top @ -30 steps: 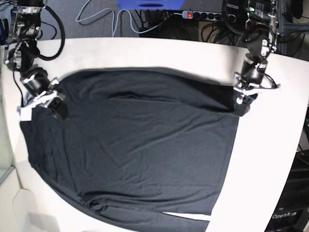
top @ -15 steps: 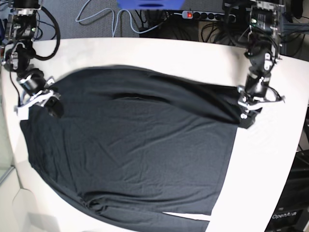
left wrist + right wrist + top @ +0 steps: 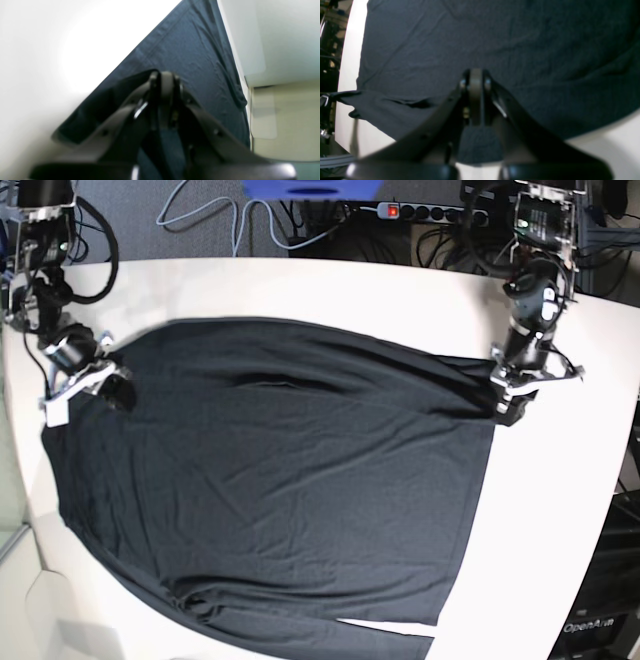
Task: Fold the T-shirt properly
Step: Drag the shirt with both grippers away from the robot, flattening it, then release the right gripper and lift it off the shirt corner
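The black T-shirt (image 3: pixel 290 480) lies spread over the white table (image 3: pixel 330 285), with its far part lifted and folded. At the shirt's far right corner my left gripper (image 3: pixel 510 405) is shut on the fabric. In the left wrist view its fingertips (image 3: pixel 163 77) pinch a raised edge of the T-shirt (image 3: pixel 200 50). My right gripper (image 3: pixel 115 392) is at the shirt's far left edge. Its fingertips (image 3: pixel 475 75) look closed over the T-shirt (image 3: pixel 495 37), with cloth showing between the fingers.
A power strip (image 3: pixel 430 212) and loose cables (image 3: pixel 230 220) lie on the floor behind the table. Dark equipment (image 3: pixel 610 600) stands off the table's right side. A thin white strip (image 3: pixel 385 626) shows by the shirt's near hem.
Both grippers have shifted outward and back with the far edge of the shirt. That edge now hangs straighter and tauter over the table.
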You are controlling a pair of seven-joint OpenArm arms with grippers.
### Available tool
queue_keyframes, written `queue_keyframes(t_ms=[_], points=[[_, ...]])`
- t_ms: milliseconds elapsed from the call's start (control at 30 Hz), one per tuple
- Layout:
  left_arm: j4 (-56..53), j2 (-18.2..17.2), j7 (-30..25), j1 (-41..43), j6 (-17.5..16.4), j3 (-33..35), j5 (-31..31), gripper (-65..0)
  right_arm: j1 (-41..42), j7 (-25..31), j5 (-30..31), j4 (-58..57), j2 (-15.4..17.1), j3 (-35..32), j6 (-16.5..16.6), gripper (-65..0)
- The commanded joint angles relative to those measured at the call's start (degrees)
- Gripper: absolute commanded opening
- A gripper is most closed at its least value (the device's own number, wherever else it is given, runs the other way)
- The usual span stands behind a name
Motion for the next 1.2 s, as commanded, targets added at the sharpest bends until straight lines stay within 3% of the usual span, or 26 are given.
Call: queue_keyframes(t_ms=[0, 133, 300, 467, 800, 967, 1167], points=[[0.89, -0.53, 0.99, -0.67, -1.13, -0.46, 0.04, -63.4, 0.57, 0.97, 1.43, 0.63, 1.31, 0.16, -0.08, -56.3], [0.27, -0.44, 4.33, -2.07, -1.13, -0.55, 0.13, -63.4, 0.39, 0.97, 1.43, 0.63, 1.66, 0.16, -0.08, -44.0], [-0.35, -0.44, 4.51, -2.16, -1.13, -0.55, 0.13, -63.4, 0.22, 0.97, 0.73, 0.63, 4.74, -2.48, -0.08, -34.8], [-0.35, -0.44, 4.59, -2.16, -1.13, -0.63, 0.13, -63.4, 0.74, 0.97, -6.57, 0.72, 8.52, -8.72, -0.08, -34.7], [-0.35, -0.44, 4.68, -2.16, -1.13, -0.63, 0.13, -63.4, 0.74, 0.97, -24.59, 1.16, 8.52, -8.81, 0.1, -34.5], [-0.35, -0.44, 4.68, -2.16, -1.13, -0.63, 0.22, -63.4, 1.45, 0.97, -31.8, 1.16, 8.25, -8.81, 5.81, -34.5], [-0.35, -0.44, 4.68, -2.16, -1.04, -0.46, 0.22, -63.4, 1.89, 0.97, -37.25, 0.63, 7.73, -8.45, 6.78, -34.7]])
